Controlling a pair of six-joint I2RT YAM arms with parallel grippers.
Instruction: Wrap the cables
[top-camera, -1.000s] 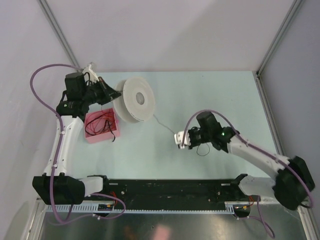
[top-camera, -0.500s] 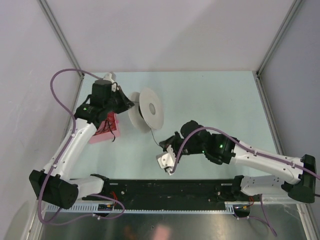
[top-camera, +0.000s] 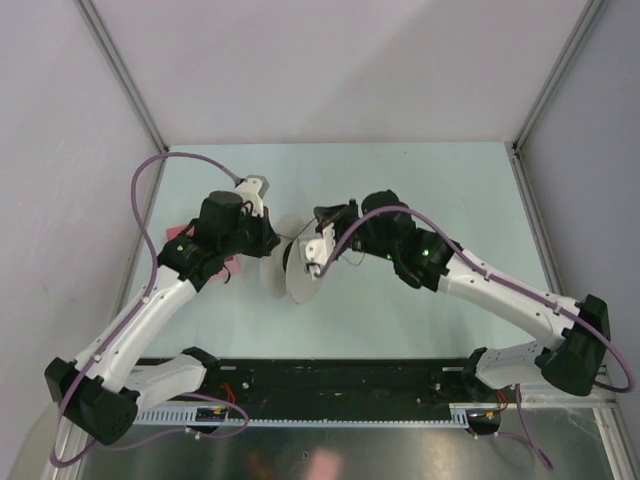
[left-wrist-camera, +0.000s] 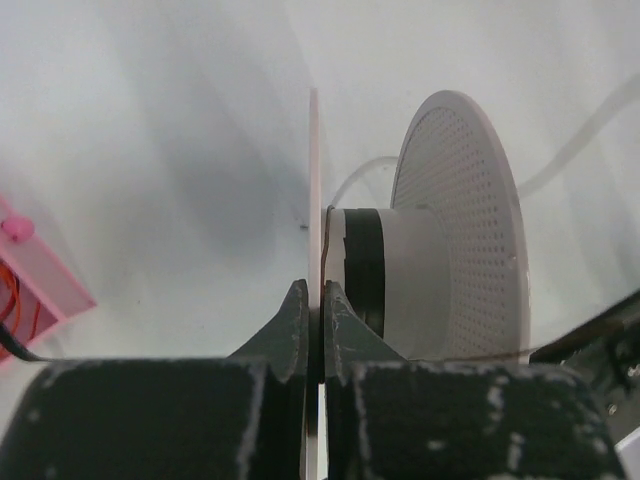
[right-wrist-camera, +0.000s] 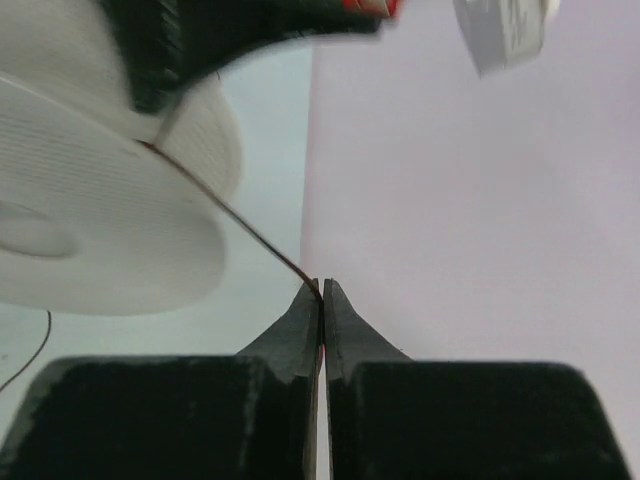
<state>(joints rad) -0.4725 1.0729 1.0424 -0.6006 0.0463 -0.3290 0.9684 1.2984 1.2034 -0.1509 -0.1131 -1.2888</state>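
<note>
My left gripper (left-wrist-camera: 321, 290) is shut on the thin near flange of the pale grey spool (left-wrist-camera: 440, 270), holding it on edge above the table. A dark band of cable (left-wrist-camera: 365, 265) is wound on the spool's core. My right gripper (right-wrist-camera: 322, 288) is shut on a hair-thin dark red cable (right-wrist-camera: 220, 210) that runs taut up to the spool (right-wrist-camera: 90, 220). In the top view both grippers meet at the spool (top-camera: 300, 275) in the table's middle, left gripper (top-camera: 272, 245) on its left and right gripper (top-camera: 310, 255) on its right.
A pink tray (left-wrist-camera: 30, 280) holding more red and black strands lies left of the spool, mostly covered by the left arm in the top view (top-camera: 180, 232). Grey walls close the table at the back and sides. A black rail (top-camera: 340, 380) runs along the near edge.
The left arm carried the spool from the back left to the table's middle. The right arm moved a little left and back, and rose to the spool with the cable.
</note>
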